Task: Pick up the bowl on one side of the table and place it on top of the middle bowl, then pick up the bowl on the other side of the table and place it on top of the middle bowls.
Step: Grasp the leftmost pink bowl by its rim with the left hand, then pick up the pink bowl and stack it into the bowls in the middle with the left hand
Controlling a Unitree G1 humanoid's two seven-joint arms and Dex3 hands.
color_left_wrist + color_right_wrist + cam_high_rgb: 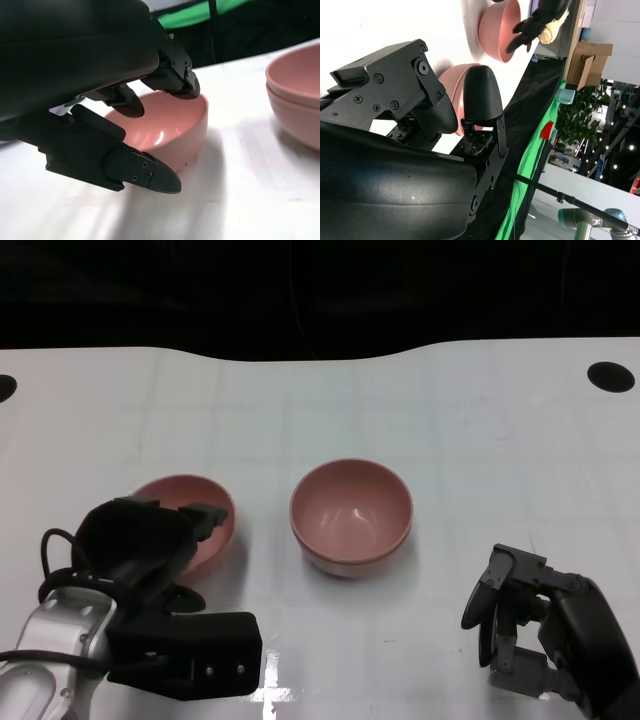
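The side bowl (205,525), pink and shallow, sits on the white table (480,440) directly under the fingers of the robot's left hand (150,540). In the left wrist view, upper fingers (175,82) reach over the near rim into the bowl's hollow while a lower finger (145,175) lies outside its wall, close beside it; whether any of them already presses the rim cannot be told, so the hand reads as spread around the bowl rather than clamped on it. Beyond that hand, toward the robot's right, stands the middle bowl (351,515), and the left wrist view shows a second rim line on it (295,100), suggesting two bowls already nested there. The right hand (510,625) hovers near the table edge, well apart from both bowls, fingers closed and holding nothing. Judging by this, the first stacking appears done and the second pickup is under way. The next move likely calls for closing the left fingers on the rim, lifting the bowl clear of the table, carrying it over the stack and lowering it level so that it seats inside. No brand, label or readable writing shows on the bowls, the table or the hands.
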